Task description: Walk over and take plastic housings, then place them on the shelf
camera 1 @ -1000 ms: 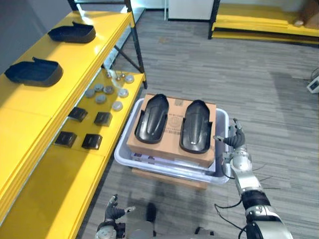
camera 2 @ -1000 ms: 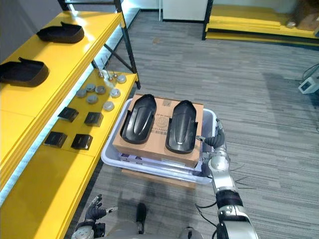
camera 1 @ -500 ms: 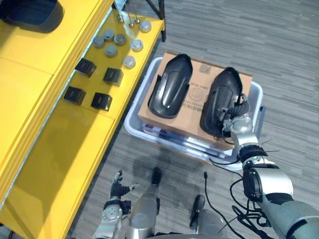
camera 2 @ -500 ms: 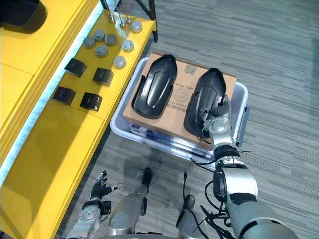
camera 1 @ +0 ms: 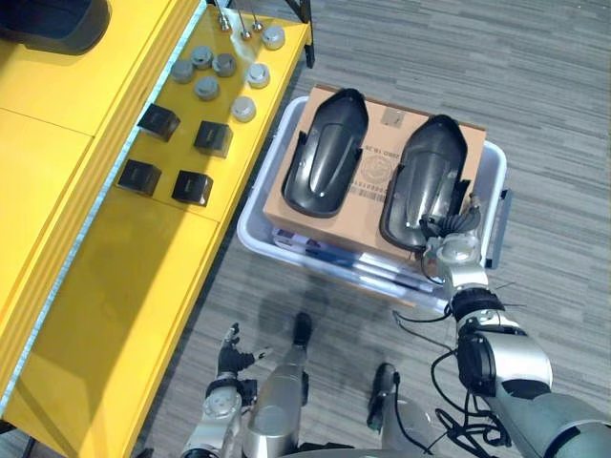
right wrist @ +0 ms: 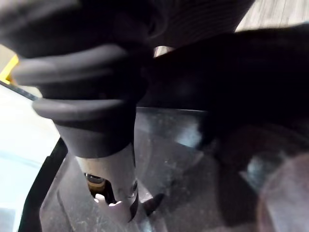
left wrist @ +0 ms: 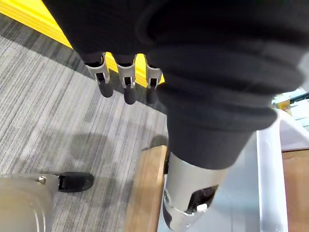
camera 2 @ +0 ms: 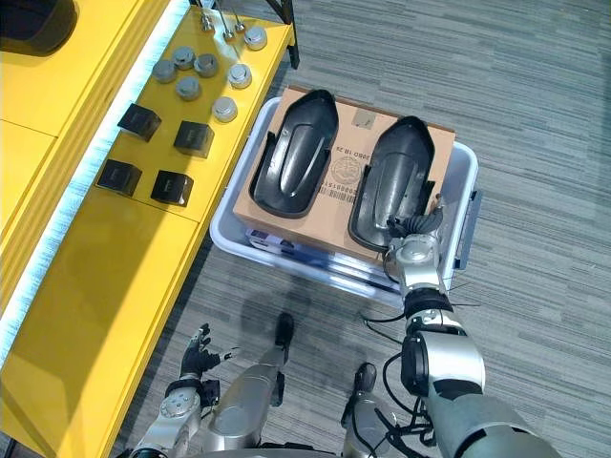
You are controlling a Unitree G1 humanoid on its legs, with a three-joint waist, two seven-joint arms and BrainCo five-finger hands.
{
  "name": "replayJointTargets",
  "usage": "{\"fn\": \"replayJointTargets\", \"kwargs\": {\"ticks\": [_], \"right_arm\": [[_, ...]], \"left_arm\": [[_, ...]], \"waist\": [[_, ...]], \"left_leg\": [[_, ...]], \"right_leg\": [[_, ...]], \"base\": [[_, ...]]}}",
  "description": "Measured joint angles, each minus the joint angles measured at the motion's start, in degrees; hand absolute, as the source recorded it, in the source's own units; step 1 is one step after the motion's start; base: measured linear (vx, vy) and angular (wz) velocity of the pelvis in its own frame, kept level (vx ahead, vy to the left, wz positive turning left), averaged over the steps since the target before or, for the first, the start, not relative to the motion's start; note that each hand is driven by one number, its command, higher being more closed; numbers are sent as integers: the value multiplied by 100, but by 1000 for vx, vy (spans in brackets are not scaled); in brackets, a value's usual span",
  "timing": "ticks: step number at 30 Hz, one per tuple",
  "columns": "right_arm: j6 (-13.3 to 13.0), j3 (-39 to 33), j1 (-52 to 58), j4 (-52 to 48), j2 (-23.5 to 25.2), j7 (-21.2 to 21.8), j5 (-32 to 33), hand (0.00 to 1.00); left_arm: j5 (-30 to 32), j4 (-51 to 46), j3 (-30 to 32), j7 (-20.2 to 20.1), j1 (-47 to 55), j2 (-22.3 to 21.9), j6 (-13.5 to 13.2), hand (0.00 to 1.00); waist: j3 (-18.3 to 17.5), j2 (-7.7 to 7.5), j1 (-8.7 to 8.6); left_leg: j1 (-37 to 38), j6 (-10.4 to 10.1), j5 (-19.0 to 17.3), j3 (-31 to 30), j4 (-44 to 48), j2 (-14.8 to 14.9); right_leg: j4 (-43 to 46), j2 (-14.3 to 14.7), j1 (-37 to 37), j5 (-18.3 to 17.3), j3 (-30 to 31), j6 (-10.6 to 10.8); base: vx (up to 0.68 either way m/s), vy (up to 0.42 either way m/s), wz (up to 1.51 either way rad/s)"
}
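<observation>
Now the left housing [camera 1: 325,153] and the right housing [camera 1: 425,181], both black, lie side by side on a box [camera 1: 377,176] set in a bin [camera 1: 250,229]. The right robot hand [camera 1: 449,250] rests on the right housing's 6 o'clock end; whether it grips I cannot tell. The left robot hand [left wrist: 126,87] hangs released at 7 o'clock, low over the floor [camera 1: 535,114]. A yellow shelf [camera 1: 95,286] stands at 9 o'clock of the bin.
</observation>
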Motion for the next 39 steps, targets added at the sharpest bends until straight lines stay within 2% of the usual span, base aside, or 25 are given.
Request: {"fn": "replayJointTargets", "kwargs": {"ticks": [3,8,15,20,26,27,30,34,39], "right_arm": [[103,-20,1,51,-34,185,-52,100],[77,-34,0,173,-2,400,-24,100],[74,70,56,280,28,434,24,100],[25,246,365,32,46,446,18,100],[31,299,1420,-1604,270,513,-76,100],[31,306,1645,-1945,335,513,-132,100],[31,281,2277,-2774,457,395,-238,100],[-2,262,2864,-3614,493,218,-266,100],[-119,236,3261,-4347,622,40,-441,100]], "left_arm": [[-1,45,1,-8,1,-16,2,0],[-1,198,8,-46,0,-15,18,0],[-2,229,10,-118,5,-13,24,0],[-2,228,10,-127,1,-11,27,0],[-1,123,15,-141,33,-11,66,0],[-1,-13,31,-149,80,-11,67,0],[-1,-422,65,-238,183,-16,78,0],[-1,-1024,58,-251,397,-32,77,0],[-15,-1860,28,-247,655,-86,68,0]], "waist": [[-1,-5,-19],[0,-8,-130],[-7,-22,-123],[-61,-122,-121],[-187,-239,-206],[-213,-277,-265],[-381,-332,-284],[-781,-330,-351],[-927,-341,-423]], "left_leg": [[88,-15,10,-1,-8,3],[100,-78,66,0,-17,28],[100,-106,104,12,-33,101],[114,-106,104,8,-32,89],[182,-106,103,15,-32,49],[196,-106,103,11,-31,47],[278,-108,101,27,-34,34],[289,-85,68,28,-65,38],[390,-67,18,132,-67,51]], "right_leg": [[0,0,86,0,-7,0],[16,8,90,2,-10,7],[61,44,61,7,3,15],[44,35,89,7,-7,15],[-8,-2,192,7,-17,22],[-13,-5,211,7,-24,24],[-32,-20,287,5,-8,47],[-34,-5,294,-3,5,82],[-39,11,341,2,112,91]], "base": [[0,0,0],[-46,4,0],[-47,-3,-1],[5,0,1],[0,0,0],[0,0,0],[-6,1,-1],[-19,-1,0],[-33,2,-9]]}}
